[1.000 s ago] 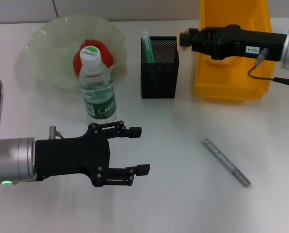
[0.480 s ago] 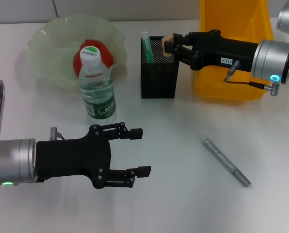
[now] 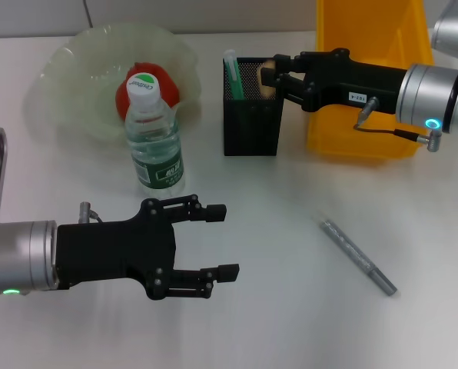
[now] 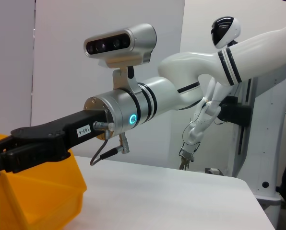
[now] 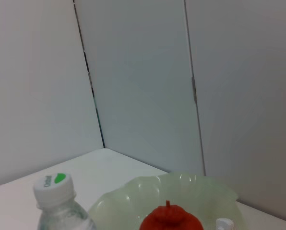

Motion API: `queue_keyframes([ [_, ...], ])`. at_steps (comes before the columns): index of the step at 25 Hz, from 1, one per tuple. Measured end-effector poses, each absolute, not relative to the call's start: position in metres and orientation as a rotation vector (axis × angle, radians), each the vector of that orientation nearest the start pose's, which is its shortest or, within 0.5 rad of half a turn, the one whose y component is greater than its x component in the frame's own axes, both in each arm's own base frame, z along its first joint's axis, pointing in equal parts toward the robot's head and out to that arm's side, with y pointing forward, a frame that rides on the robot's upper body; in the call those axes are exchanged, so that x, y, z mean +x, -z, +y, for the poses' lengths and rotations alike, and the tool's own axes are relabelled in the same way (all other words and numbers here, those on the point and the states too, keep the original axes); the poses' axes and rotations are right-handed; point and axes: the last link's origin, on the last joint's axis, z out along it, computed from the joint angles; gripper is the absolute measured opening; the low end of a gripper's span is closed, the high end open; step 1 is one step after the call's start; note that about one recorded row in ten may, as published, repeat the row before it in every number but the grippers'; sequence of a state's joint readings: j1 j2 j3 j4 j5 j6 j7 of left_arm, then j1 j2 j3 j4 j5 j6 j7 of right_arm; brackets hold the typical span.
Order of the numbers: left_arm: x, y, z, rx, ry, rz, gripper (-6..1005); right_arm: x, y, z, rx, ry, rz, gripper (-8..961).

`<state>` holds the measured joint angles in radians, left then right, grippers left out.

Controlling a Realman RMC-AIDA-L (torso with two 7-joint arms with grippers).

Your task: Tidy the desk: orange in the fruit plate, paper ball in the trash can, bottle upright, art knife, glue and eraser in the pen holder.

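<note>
My right gripper (image 3: 272, 74) is over the open top of the black mesh pen holder (image 3: 252, 115), shut on a small beige eraser (image 3: 268, 82). A green stick with a white tip (image 3: 232, 71) stands in the holder. A silver art knife (image 3: 358, 257) lies on the table at the right. The water bottle (image 3: 154, 142) stands upright in front of the pale green fruit plate (image 3: 75, 73), which holds the orange (image 3: 167, 86). My left gripper (image 3: 226, 240) is open and empty above the table, in front of the bottle. No paper ball shows.
The yellow trash bin (image 3: 365, 138) stands right of the pen holder, under my right arm. The left wrist view shows that arm (image 4: 61, 136) and the bin (image 4: 42, 191). The right wrist view shows the bottle cap (image 5: 53, 188), orange (image 5: 172, 221) and plate (image 5: 210, 194).
My right gripper has moved left from above the yellow bin to over the pen holder, with the beige eraser in it. The left arm has stayed in place.
</note>
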<state>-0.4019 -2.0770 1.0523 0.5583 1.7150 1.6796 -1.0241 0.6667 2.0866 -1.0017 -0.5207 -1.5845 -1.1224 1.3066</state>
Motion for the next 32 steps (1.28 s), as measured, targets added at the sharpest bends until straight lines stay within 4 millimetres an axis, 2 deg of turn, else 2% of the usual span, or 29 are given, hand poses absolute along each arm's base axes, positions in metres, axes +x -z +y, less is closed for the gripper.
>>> queue_keyframes([
  [12,-0.256,0.039,0.264,-2.910,0.920,-0.233,799,0.208,0.035,0.399,-2.512,-0.740,0.568,400],
  [15,-0.256,0.039,0.264,-2.912,0.923,-0.236,799,0.203,0.027,0.392,-2.560,-0.783,0.635,409],
  [16,-0.256,0.039,0.263,-2.912,0.924,-0.238,799,0.198,0.017,0.387,-2.596,-0.784,0.706,409],
  [18,-0.257,0.038,0.263,-2.914,0.924,-0.245,799,0.195,0.011,0.384,-2.623,-0.754,0.718,409],
  [20,-0.257,0.038,0.263,-2.914,0.923,-0.244,799,0.190,0.003,0.378,-2.681,-0.655,0.746,410],
  [21,-0.257,0.037,0.263,-2.914,0.922,-0.243,799,0.184,-0.008,0.372,-2.734,-0.494,0.768,410],
  [22,-0.257,0.037,0.263,-2.913,0.922,-0.240,799,0.184,-0.008,0.372,-2.734,-0.494,0.768,410],
  [23,-0.257,0.037,0.263,-2.913,0.922,-0.240,799,0.178,-0.017,0.366,-2.765,-0.330,0.832,410],
  [24,-0.258,0.037,0.263,-2.913,0.922,-0.239,799,0.178,-0.017,0.366,-2.765,-0.330,0.832,410],
  [26,-0.257,0.038,0.263,-2.913,0.922,-0.236,799,0.169,-0.027,0.360,-2.784,-0.087,0.974,410],
  [27,-0.257,0.038,0.263,-2.913,0.922,-0.235,800,0.169,-0.027,0.360,-2.784,-0.087,0.974,408],
  [31,-0.257,0.038,0.263,-2.912,0.923,-0.230,800,0.157,-0.035,0.356,-2.716,0.287,1.167,399],
  [32,-0.257,0.038,0.263,-2.914,0.927,-0.226,801,0.157,-0.035,0.356,-2.716,0.287,1.167,405],
])
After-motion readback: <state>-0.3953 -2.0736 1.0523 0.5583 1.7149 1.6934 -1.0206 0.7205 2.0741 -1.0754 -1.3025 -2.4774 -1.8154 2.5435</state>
